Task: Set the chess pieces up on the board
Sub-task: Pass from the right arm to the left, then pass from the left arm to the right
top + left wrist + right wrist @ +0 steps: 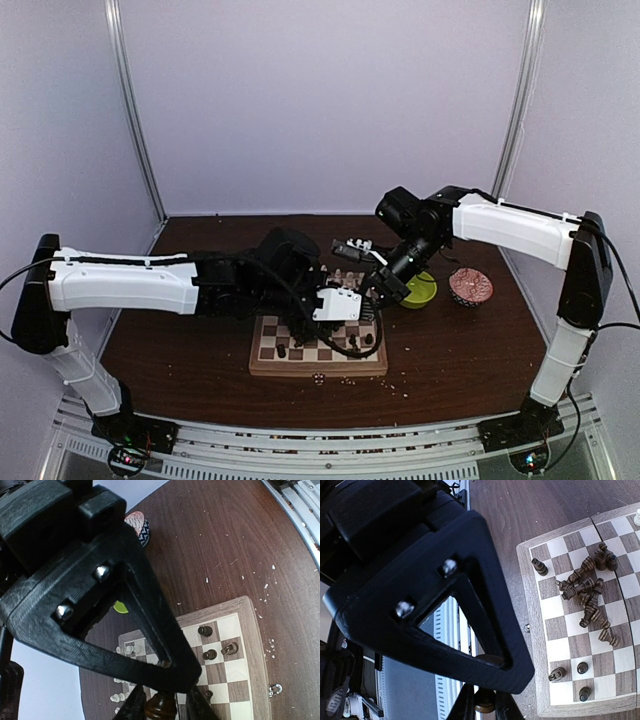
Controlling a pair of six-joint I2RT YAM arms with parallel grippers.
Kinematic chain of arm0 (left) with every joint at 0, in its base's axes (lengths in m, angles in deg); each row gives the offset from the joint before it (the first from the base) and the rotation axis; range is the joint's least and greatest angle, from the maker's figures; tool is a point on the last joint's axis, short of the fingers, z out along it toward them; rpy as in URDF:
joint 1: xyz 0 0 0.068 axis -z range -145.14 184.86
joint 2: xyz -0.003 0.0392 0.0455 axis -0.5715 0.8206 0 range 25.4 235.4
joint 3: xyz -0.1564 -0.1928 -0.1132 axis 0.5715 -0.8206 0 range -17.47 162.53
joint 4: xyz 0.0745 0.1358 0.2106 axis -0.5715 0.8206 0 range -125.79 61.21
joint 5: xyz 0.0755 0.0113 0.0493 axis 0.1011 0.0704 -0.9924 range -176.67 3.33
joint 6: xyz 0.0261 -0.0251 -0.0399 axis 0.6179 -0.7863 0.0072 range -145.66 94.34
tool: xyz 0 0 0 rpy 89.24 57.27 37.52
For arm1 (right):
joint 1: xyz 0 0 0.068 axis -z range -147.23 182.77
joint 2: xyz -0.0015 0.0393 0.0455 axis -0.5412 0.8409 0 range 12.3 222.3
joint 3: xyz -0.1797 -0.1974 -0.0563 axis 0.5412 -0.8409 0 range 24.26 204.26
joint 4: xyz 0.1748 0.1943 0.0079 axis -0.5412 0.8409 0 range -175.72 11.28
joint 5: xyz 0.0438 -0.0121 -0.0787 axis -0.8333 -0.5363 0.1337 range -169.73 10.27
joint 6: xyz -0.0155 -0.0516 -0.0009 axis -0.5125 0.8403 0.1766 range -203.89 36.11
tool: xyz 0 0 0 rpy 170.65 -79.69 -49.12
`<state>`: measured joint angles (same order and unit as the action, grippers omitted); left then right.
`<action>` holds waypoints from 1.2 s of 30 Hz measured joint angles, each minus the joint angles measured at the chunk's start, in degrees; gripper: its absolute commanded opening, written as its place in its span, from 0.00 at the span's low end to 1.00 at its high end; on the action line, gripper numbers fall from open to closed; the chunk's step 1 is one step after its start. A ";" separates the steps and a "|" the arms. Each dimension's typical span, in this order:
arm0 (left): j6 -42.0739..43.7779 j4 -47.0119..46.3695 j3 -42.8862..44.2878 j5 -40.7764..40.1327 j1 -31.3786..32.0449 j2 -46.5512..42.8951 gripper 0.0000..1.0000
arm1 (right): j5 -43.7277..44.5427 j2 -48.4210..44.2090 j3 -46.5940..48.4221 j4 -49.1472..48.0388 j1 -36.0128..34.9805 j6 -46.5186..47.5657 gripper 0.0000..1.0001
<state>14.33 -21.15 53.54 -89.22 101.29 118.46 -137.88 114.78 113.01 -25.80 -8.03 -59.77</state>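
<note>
Board (pixel 300 369) sits centre-front on the dark table (pixel 450 350). Pale crumbs (pixel 345 380) lie along its near rim.

Left gripper (pixel 162 713): closed on a dark brown piece (pixel 161 705). I see its rounded top pinched between the fingers (pixel 134 706). From overhead this gripper hangs over the far right part of the board.

Right gripper (pixel 484 709): closed on a small brown piece (pixel 483 703). Only a sliver of it shows between the fingertips, so I cannot tell which kind it is. Overhead, this gripper is by the board's far right corner, near the lime-green bowl (pixel 420 292). The red patterned bowl (pixel 470 287) stands just to the right of the green one.

Pieces on board: a heap of dark pieces (pixel 587 592) lies tumbled across several squares. A few single dark pieces (pixel 583 668) stand nearer the rim. A cluster of cream pieces (pixel 129 650) is at the opposite side in the left wrist view, all of them on the board.
</note>
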 measured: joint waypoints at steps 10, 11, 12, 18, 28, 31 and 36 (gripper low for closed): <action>-0.07 -0.07 0.00 -0.74 0.00 0.07 0.18 | -0.09 0.00 -0.20 -0.63 0.00 -1.99 0.10; -0.07 -0.07 0.00 -0.83 0.00 0.07 0.17 | -0.09 0.00 -0.20 -0.76 -0.02 -2.23 0.12; -0.13 -0.07 0.00 -0.96 0.00 0.07 0.16 | -0.07 0.00 -0.20 -0.90 -0.02 -2.58 0.16; -2.32 -0.20 0.00 -2.03 -0.02 0.35 0.12 | 0.11 -0.02 0.09 0.13 0.44 -1.60 0.37; -20.52 -6.03 0.17 10.32 -7.23 0.50 0.12 | -0.55 -12.26 -2.25 -0.76 11.61 3.82 0.39; -29.99 -10.67 0.83 16.33 -10.67 0.76 0.13 | -1.09 -17.38 -5.57 -5.20 11.78 3.08 0.42; -45.22 -22.56 0.87 24.83 -14.27 2.10 0.14 | -0.50 -20.13 -9.33 -13.88 11.37 -1.36 0.46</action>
<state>-30.89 -43.71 54.41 -64.39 87.02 120.55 -138.39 94.65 103.68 -39.68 3.34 -61.13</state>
